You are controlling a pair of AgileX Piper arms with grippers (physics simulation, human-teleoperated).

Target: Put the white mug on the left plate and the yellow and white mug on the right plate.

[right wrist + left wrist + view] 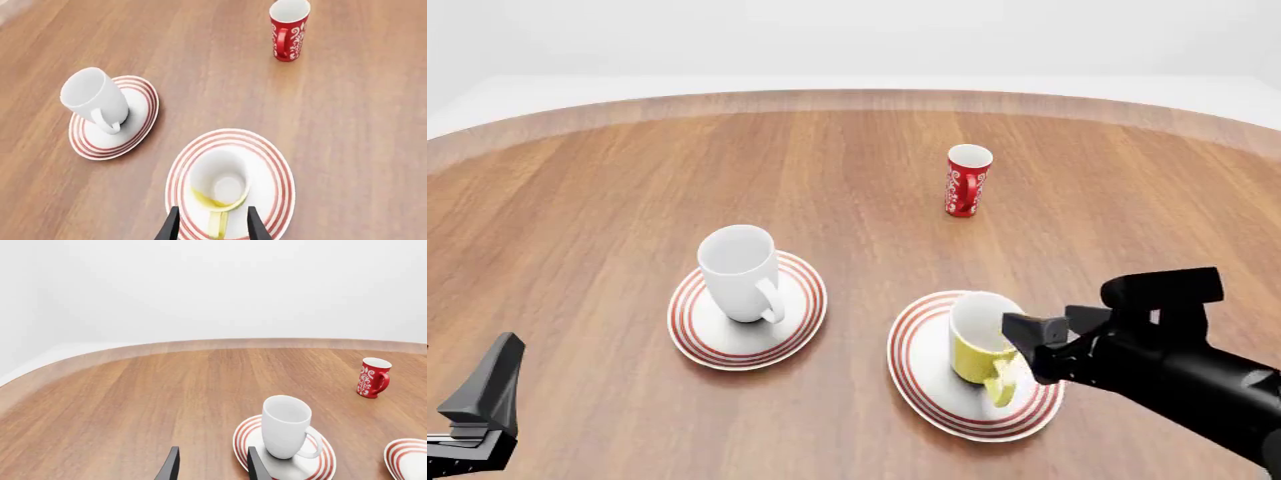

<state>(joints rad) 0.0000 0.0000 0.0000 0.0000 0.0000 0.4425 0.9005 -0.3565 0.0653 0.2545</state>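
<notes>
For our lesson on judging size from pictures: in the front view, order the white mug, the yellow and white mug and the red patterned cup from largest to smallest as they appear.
1. white mug
2. yellow and white mug, partly hidden by the right gripper
3. red patterned cup, though it stands farthest from the camera, so its true size is unsure.

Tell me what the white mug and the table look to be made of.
White mug: glazed ceramic by its look, with smooth glossy white walls and soft highlights, though this is a render. Table: wood or wood veneer, with brown grain streaks, plank-like bands and a satin sheen.
</notes>
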